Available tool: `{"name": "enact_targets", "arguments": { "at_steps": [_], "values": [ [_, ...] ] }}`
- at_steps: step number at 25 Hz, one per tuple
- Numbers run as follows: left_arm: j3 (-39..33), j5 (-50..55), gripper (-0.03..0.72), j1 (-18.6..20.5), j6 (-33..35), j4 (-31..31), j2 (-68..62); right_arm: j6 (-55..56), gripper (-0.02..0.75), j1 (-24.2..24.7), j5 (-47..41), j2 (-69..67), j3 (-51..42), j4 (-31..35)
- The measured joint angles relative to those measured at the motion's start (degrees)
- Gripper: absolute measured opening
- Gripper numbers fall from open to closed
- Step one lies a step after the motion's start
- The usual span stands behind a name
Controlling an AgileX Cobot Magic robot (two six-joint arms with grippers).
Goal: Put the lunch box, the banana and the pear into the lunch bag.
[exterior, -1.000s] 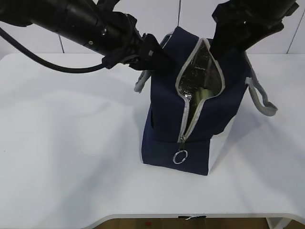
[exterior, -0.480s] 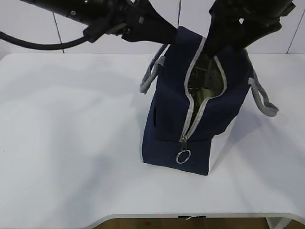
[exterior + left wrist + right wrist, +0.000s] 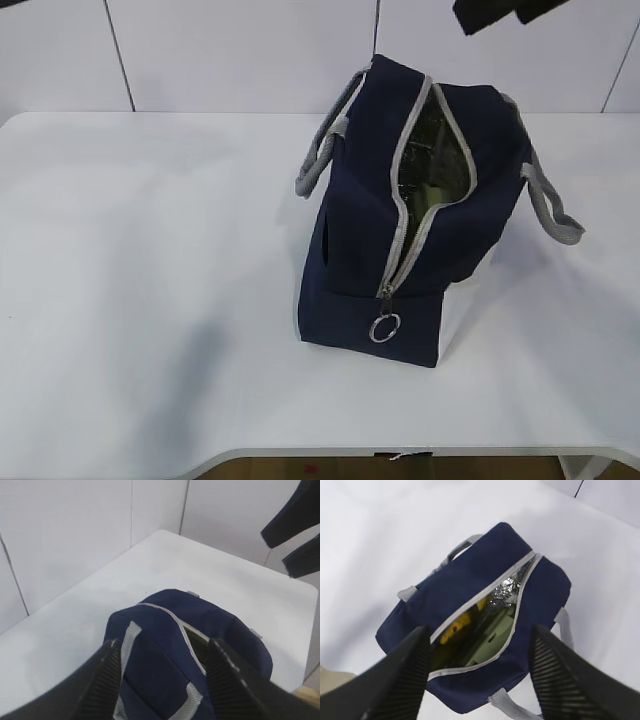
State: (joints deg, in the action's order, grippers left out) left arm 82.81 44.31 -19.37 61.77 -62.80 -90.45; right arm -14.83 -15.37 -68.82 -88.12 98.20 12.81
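Both sets of fingers spread, empty, above lunch bag point(image 3: 470, 595) — left fingers point(image 3: 112, 670); right fingers point(image 3: 417, 650).

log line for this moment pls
stage: arms raised above bag | lunch bag: upright, unzipped | inside: lunch box green lid, something yellow | left gripper: open, empty | right gripper: open, empty

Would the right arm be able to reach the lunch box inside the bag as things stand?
Probably yes: the right pincer is open above the unzipped lunch bag, and the lunch box lid shows through the opening, though the gap is narrow.
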Motion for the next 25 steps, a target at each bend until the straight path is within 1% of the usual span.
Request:
{"name": "enact_targets", "arguments": {
  "at_steps": [6, 14, 18, 25],
  "values": [
    [0.0, 0.2, 0.417, 1.7, 0.1, 0.0, 4.0, -0.1, 0.491, 0.0, 1.0, 5.7, 0.0, -1.6],
    [0.0, 0.6, 0.417, 4.0, 0.1, 0.1, 8.5, -0.3, 0.478, 0.0, 2.6, 10.3, -0.8, -2.1],
    [0.0, 0.8, 0.417, 4.1, 0.1, 1.1, 11.0, -0.3, 0.473, 0.0, 4.0, 12.9, -5.2, -3.1],
    [0.0, 0.9, 0.417, 4.1, 0.0, 1.3, 13.3, -0.3, 0.471, 0.0, 10.9, 20.7, -18.5, -3.7]
  ]
}}
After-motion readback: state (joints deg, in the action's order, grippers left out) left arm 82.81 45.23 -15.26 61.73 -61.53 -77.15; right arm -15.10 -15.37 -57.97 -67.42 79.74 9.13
